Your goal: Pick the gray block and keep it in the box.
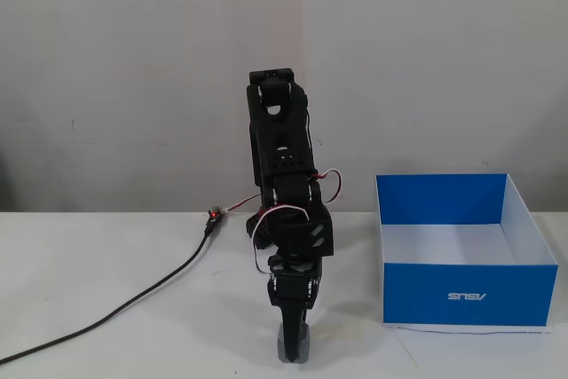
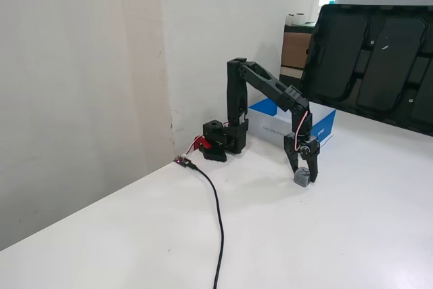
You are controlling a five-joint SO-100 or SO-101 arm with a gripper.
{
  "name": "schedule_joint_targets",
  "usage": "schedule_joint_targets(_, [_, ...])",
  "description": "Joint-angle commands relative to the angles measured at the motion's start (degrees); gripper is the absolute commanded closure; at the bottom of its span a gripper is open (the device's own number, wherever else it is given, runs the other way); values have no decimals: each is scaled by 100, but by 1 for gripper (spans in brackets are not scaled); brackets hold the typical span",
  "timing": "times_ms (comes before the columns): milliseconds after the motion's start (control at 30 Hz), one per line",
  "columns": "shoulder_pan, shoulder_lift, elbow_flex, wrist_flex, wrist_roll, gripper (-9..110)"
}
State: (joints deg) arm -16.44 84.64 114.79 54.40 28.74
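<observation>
1. the arm is folded right over, reaching down toward the front edge of the white counter, wrist pointing almost straight at the surface.
2. there's the gripper, fingers straddling the gray block; in the other fixed view the same gripper sits low around the gray block, which looks to be resting on the counter.
3. the jaws are narrowed to about the block's width, one finger either side. whether they're actually pressing it, i cannot tell from here.
4. the near-vertical approach makes sense: it lets the fingers drop cleanly over so small a cube.
5. the box stands well apart, off to the right in the front-on fixed view, open top up and its floor bare, ready to receive.
6. a black cable trails from the arm's base toward the counter's near edge, clear of the block.
7. judgement: this is the grasp stage, with lift and carry to the box not yet done.
</observation>
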Motion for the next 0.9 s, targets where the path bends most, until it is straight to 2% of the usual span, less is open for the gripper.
schedule_joint_targets(0, [-18, 62, -343, -62, 62, 85])
schedule_joint_targets(500, [35, 114, -352, -35, 79, 90])
schedule_joint_targets(867, [-88, 809, -1336, 1195, 53, 90])
